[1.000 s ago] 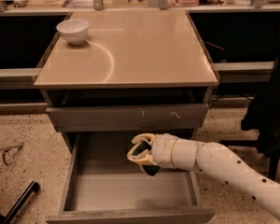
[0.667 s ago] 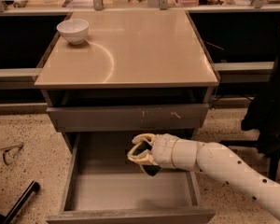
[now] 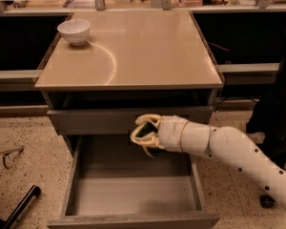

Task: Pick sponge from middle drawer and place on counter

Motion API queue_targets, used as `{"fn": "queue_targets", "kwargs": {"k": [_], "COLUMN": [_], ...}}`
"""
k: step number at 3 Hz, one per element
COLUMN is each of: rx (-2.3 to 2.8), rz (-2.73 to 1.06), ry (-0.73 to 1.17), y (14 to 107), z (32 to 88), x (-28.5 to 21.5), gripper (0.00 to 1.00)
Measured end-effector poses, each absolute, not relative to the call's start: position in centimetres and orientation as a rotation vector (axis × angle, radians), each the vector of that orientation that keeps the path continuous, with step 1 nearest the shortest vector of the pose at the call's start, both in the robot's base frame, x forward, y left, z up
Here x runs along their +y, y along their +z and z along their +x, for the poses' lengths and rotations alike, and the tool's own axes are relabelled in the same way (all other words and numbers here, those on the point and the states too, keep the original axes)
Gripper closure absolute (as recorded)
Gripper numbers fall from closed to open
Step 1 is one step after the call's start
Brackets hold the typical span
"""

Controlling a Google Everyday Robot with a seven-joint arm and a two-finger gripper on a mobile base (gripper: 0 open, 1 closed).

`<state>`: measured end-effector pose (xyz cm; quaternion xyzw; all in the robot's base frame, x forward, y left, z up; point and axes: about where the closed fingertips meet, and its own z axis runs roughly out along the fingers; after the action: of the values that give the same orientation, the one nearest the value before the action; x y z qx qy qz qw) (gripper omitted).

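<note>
The gripper (image 3: pixel 139 135) is seen hanging over the back part of the middle drawer (image 3: pixel 133 194), just in front of the closed drawer front (image 3: pixel 95 120) above it, and well clear of the drawer floor. It's carried on a chunky white arm (image 3: pixel 224 147) that's reached in from the right side.

The cream-coloured fingers (image 3: pixel 148 119) are curled in and clamped on something small and dark, which is taken to be the sponge (image 3: pixel 146 135). Only its dark face can be made out, tbh. The yellow layer can't really be picked out against the fingers. So the sponge is held up in the air above the drawer, not lying on the drawer floor and not on the counter (image 3: pixel 148 51).

The middle drawer is pulled out wide, and its grey floor and slim side walls are fully shown.

The counter is seen as a glossy beige top with a faint curved mark across its left half. A white bowl (image 3: pixel 74 31) is parked near its back left corner, well apart from the gripper.

Other stuff: a speckled floor (image 3: pixel 33 132) is spread around the cabinet. A thin wiry thing (image 3: pixel 9 155) is lying on it to the left, and a black bar (image 3: pixel 20 205) is poking in from the bottom left corner.
</note>
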<state>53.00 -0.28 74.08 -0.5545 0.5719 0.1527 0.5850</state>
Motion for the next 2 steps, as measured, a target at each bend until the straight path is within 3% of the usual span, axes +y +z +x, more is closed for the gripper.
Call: {"fn": "queue_targets", "kwargs": {"k": [2], "rx": [1.022], "rz": [-1.260], "ry": [0.197], "y": [94.8], "z": [57.6], "x": [-0.9], "gripper": [1.00]}}
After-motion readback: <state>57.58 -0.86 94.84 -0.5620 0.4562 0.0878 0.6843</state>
